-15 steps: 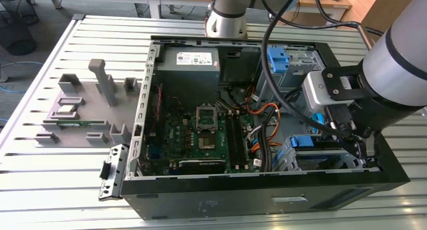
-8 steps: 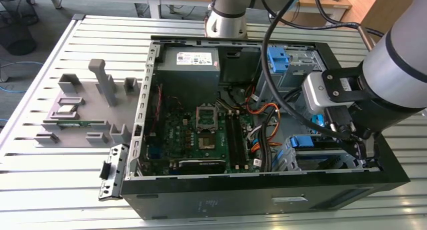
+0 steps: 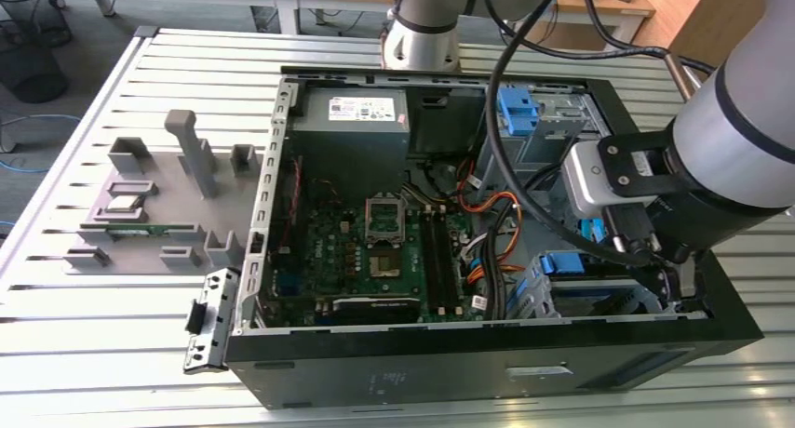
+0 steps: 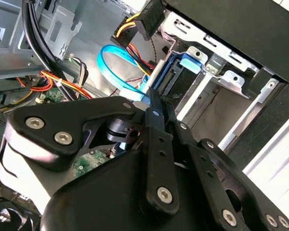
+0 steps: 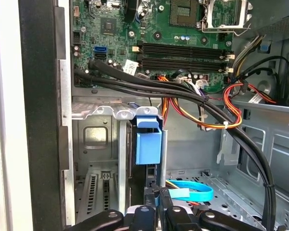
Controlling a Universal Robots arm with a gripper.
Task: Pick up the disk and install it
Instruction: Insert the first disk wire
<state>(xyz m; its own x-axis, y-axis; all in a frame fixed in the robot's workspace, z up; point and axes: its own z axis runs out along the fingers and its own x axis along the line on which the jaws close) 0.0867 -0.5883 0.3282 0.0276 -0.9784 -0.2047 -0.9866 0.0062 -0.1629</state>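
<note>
The disk (image 5: 143, 166) stands on edge in the metal drive cage (image 5: 103, 113) at a corner of the open computer case, and its blue bracket (image 5: 148, 142) shows at the cage's mouth. In the exterior view the disk's blue bracket (image 3: 565, 263) sits low on that view's right, just beside the arm's wrist. My gripper (image 5: 159, 196) is right at the disk's near end with its fingers (image 4: 156, 115) drawn together. In the second wrist view the gripper (image 4: 153, 96) points at the blue bracket (image 4: 176, 72), and something thin is probably held between the fingers.
Black cable bundles (image 5: 183, 94) and orange-red wires (image 5: 233, 108) cross the case beside the cage. A light-blue flat cable (image 5: 195, 190) lies on the case floor close to the fingers. The motherboard (image 3: 372, 242), a grey power-supply box (image 3: 354, 112), a second blue bracket (image 3: 516, 107) and a grey fixture (image 3: 155, 200) are further off.
</note>
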